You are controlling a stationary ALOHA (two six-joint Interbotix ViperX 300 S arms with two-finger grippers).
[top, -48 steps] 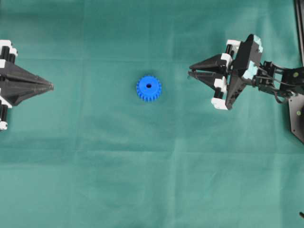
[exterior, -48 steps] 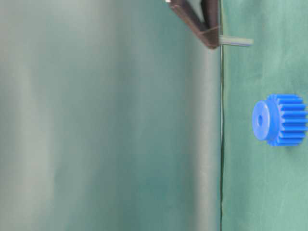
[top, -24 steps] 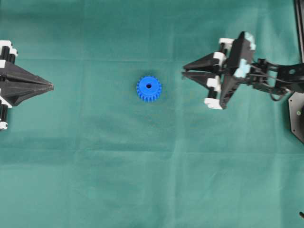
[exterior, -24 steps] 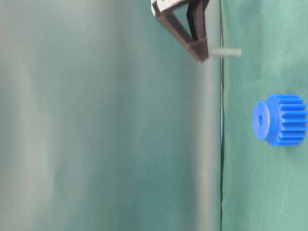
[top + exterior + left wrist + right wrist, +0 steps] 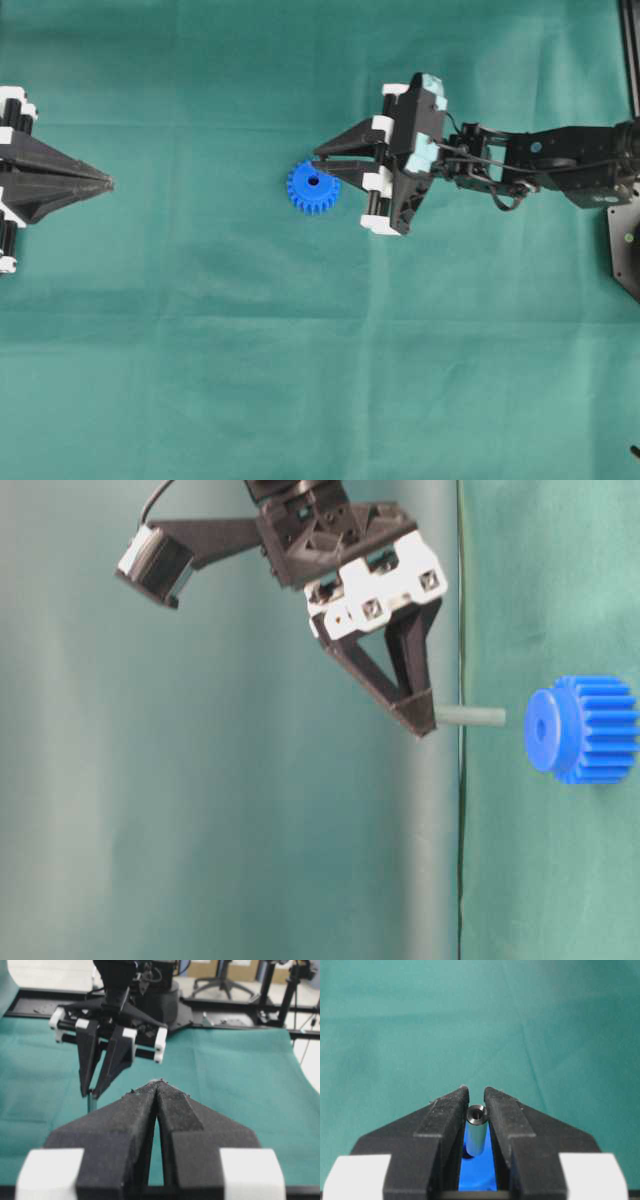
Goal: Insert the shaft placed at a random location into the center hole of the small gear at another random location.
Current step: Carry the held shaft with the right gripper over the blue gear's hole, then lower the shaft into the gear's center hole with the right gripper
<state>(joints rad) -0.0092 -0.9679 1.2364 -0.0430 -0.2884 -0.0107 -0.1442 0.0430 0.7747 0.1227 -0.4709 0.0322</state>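
- The shaft (image 5: 470, 716) is clamped between my right gripper (image 5: 320, 160) jaws, its long axis pointing down at the table.
- The small gear (image 5: 313, 187) lies flat directly beneath; in the table-level view the free end stands just short of the center hole (image 5: 541, 728) and slightly off its line.
- My left gripper (image 5: 108, 183), jaws closed on nothing, sits well apart at far left.
- The green cloth (image 5: 200, 380) is flat, with open room around the gear.

right gripper (image 5: 322, 161) over the small gear's (image 5: 313, 187) right edge | shaft (image 5: 470, 716) between its fingertips, pointing down, clear above the gear | center hole (image 5: 313, 182) just below the fingertips | left gripper (image 5: 105, 183) well apart, far left
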